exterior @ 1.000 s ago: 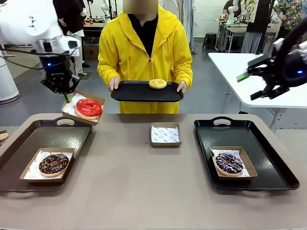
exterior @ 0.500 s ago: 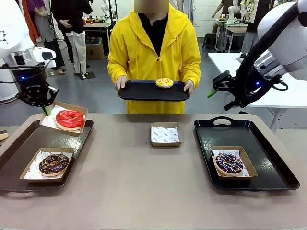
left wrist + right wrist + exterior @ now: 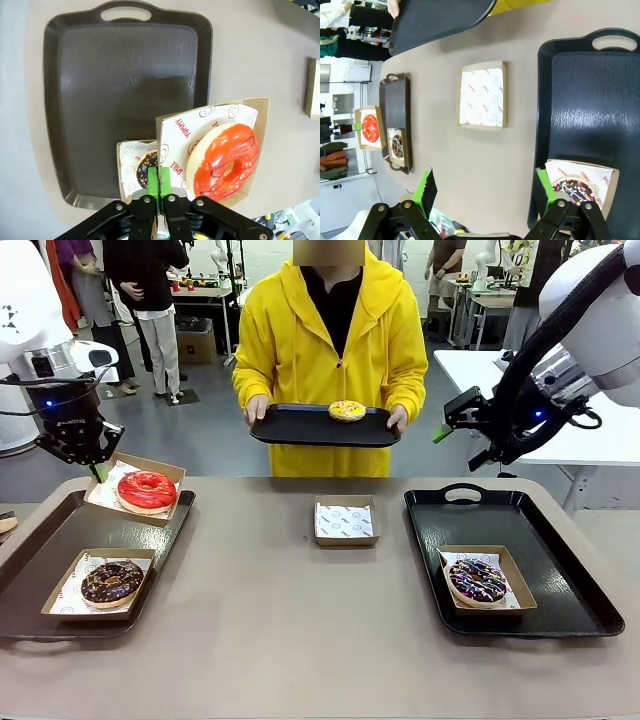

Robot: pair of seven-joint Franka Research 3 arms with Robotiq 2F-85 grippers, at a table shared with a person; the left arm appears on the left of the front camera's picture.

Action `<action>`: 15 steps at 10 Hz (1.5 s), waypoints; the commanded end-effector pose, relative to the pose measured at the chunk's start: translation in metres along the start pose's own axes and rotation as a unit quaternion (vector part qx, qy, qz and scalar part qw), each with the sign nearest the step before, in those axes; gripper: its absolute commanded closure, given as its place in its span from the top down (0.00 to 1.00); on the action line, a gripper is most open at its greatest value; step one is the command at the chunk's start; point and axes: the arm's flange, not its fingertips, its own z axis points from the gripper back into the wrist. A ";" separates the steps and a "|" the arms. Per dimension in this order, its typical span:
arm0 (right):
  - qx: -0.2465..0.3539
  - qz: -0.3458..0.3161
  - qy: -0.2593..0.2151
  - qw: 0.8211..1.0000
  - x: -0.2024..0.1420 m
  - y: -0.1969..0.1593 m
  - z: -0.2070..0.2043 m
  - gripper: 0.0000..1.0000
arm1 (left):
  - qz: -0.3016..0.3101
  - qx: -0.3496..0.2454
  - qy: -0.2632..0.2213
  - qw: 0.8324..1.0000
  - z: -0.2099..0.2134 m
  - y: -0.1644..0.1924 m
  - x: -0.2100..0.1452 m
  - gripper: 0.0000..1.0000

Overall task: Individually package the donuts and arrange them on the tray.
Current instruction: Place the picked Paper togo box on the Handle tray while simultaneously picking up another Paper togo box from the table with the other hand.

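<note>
The left gripper (image 3: 97, 470) is seen at the left edge of the front view, its jaws pressed together on the corner of a paper-lined cardboard box (image 3: 167, 467). In the left wrist view the green pads (image 3: 152, 181) are shown pinching the box wall and liner (image 3: 176, 142). The red-iced donut (image 3: 146, 490) is carried in this box, which is tilted over the far right corner of the left tray (image 3: 90, 530); whether the box's lower edge touches the tray rim cannot be told.

The right gripper (image 3: 456, 445) is held in the air at the upper right, jaws spread wide with nothing between them, as is confirmed in the right wrist view (image 3: 485, 195).

The chocolate-iced donut (image 3: 111, 581) is found in a box at the lower left, on the left tray. The dark-iced donut with sprinkles (image 3: 477, 581) is seen boxed on the right tray (image 3: 560, 570) at the lower right. An empty lined box (image 3: 345, 521) is placed on the table at the centre. The yellow-iced donut (image 3: 347, 411) is kept unboxed on a black tray (image 3: 300, 428) held in both hands by a person in a yellow hoodie (image 3: 320, 350) at the top centre.
</note>
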 end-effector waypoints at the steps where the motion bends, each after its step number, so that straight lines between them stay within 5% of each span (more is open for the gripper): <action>1: -0.004 0.002 0.000 1.000 -0.001 0.002 0.000 1.00 | 0.003 -0.001 -0.002 1.000 0.002 0.001 0.002 0.01; 4: 0.000 0.000 0.000 1.000 0.000 0.000 0.000 1.00 | 0.000 0.000 0.000 1.000 0.000 0.000 0.000 0.01; 8: -0.176 0.060 0.043 0.982 0.038 0.068 -0.043 1.00 | 0.010 0.012 -0.012 1.000 -0.019 0.041 0.009 0.01; 13: -0.251 0.067 0.075 0.963 0.063 0.090 -0.125 1.00 | -0.047 0.054 -0.028 0.997 -0.040 0.078 0.037 0.01; 15: -0.263 0.066 0.092 0.958 0.061 0.084 -0.145 1.00 | -0.048 0.061 0.005 0.997 -0.044 0.079 0.049 0.01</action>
